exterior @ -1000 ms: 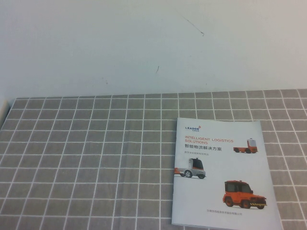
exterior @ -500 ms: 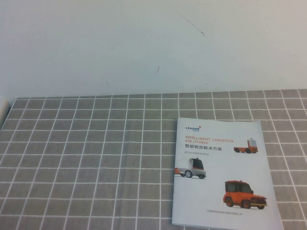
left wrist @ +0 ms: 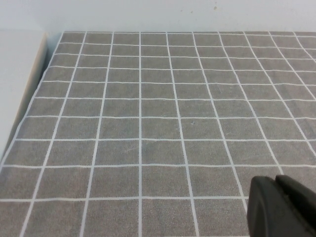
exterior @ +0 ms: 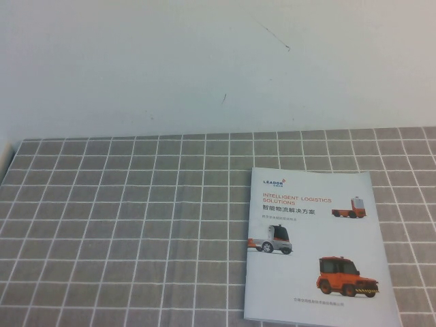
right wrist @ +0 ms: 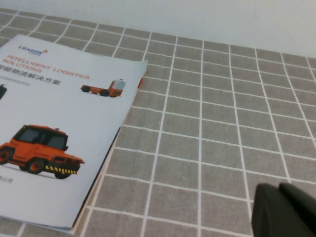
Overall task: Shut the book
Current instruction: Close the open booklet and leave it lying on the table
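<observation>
Already the book (exterior: 317, 252) lies shut, cover up, at the near right of the checked cloth (exterior: 136, 204), so the closing looks done. The left gripper (left wrist: 284, 207) hangs over bare cloth well away from it and the right gripper (right wrist: 284, 210) near its right edge; whether either is open I cannot tell. Next, I judge, only a retreat is needed.

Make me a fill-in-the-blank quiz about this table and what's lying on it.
1. The book lies ___, front cover up, on the checked cloth.
2. The lowest vehicle printed on it is ___ in colour.
3. The left tool and the right tool each hang above the cloth; only the ___ one's camera shows the book.

Missing words: closed; orange; right.
</observation>
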You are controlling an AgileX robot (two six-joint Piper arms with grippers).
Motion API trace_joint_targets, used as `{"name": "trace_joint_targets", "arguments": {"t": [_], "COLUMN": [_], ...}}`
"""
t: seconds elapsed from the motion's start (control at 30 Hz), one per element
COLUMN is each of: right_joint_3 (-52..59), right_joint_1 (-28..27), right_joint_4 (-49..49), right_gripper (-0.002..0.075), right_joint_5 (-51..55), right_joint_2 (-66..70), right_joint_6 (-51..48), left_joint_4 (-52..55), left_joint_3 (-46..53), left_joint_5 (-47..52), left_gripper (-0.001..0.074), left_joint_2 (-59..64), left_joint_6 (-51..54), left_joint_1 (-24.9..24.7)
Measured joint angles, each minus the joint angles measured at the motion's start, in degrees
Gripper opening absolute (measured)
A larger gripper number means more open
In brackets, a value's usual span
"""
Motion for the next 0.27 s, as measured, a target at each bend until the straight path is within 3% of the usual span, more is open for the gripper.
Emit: {"name": "trace_joint_targets", "arguments": {"t": [0.27], "right_joint_3": [0.0], "right_joint_1": [0.0], "right_joint_4": [0.6], "right_gripper": [-0.0003], "right_joint_5": [0.0], "right_joint_2": [0.0], "right_joint_6": [0.0], "left_joint_4": [0.0], "left_joint_3": [0.0], "left_joint_5": [0.0], "left_gripper": [-0.0004], "left_joint_2": [0.0], "left_joint_6": [0.0], "left_joint_1": [0.0]}}
